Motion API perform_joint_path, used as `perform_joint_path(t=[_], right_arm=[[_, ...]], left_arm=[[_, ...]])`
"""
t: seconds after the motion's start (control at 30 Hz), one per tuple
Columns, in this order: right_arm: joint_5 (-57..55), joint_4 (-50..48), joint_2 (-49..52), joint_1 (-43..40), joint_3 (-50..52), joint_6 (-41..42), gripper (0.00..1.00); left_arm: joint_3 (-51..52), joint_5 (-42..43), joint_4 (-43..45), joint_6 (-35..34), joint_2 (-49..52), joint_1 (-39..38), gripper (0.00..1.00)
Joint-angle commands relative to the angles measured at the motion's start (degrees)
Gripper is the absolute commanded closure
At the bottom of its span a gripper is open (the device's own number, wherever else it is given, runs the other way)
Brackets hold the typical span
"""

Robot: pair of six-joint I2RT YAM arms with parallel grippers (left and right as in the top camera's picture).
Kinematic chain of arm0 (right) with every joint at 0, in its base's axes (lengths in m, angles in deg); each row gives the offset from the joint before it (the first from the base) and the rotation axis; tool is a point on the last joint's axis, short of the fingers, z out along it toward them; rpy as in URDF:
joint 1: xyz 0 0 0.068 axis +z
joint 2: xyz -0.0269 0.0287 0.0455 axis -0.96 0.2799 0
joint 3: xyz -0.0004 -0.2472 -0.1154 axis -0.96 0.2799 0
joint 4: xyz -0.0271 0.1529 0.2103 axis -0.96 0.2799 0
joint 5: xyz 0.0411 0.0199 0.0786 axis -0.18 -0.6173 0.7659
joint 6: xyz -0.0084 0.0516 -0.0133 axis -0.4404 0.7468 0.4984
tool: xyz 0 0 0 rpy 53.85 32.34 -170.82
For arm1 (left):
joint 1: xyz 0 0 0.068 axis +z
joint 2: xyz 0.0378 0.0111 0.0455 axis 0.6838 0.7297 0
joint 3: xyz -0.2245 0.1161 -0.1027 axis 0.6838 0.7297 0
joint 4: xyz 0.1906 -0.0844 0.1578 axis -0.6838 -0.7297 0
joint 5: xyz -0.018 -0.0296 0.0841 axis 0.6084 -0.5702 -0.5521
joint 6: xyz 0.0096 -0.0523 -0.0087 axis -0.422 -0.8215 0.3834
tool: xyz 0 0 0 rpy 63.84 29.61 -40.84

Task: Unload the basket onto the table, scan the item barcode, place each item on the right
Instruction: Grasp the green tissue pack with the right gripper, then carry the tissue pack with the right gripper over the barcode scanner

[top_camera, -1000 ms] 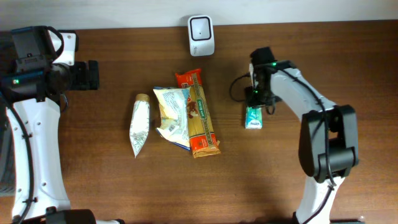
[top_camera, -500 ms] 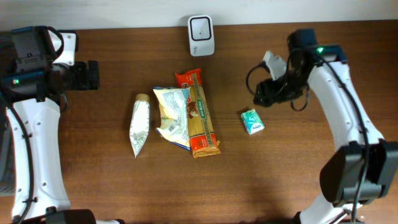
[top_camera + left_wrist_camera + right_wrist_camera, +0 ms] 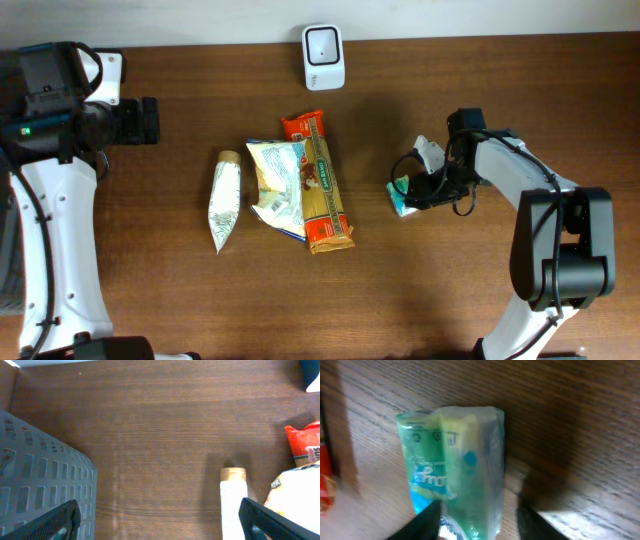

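Observation:
The item, a small green and blue tissue pack (image 3: 401, 197) (image 3: 460, 475), lies on the wooden table right of centre. My right gripper (image 3: 412, 191) (image 3: 479, 522) reaches it from the right and is open. Its jaws straddle the pack: the left finger sits against the wrapper, while a gap shows at the right finger. The white barcode scanner (image 3: 323, 57) stands at the table's back edge. My left gripper (image 3: 150, 120) (image 3: 157, 520) is wide open at the far left, above bare wood, with nothing between its fingers.
A white pouch (image 3: 224, 198) (image 3: 234, 505), a pale snack bag (image 3: 278, 180) and an orange pasta pack (image 3: 322, 185) lie together at the centre. A grey slotted basket (image 3: 40, 475) sits under the left arm.
The right arm released the tissue pack and swung up to the back right. It has now come back down with its jaws around the pack. The left arm has not moved.

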Motion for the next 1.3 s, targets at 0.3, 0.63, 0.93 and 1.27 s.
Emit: perform_joint_path(t=[0.3,0.63,0.93,1.27], right_arm=[[19.0,11.5,-0.3,-0.4,-9.6,3.4,0.96],[66.2,10.2,-0.3,-0.4,-14.8,-1.7,0.96],[66.2,9.2,-0.3,-0.4,-23.6,12.3,0.96],[66.2,-1.4,-0.3,-0.4,-33.4,33.5,0.96]], left_arm=[[-0.1,0.6,0.1,0.9,0.0,0.3,0.01],[-0.1,0.6,0.1,0.9,0.0,0.3,0.01],[-0.1,0.6,0.1,0.9,0.0,0.3,0.01],[-0.1,0.6,0.1,0.9,0.0,0.3,0.01]])
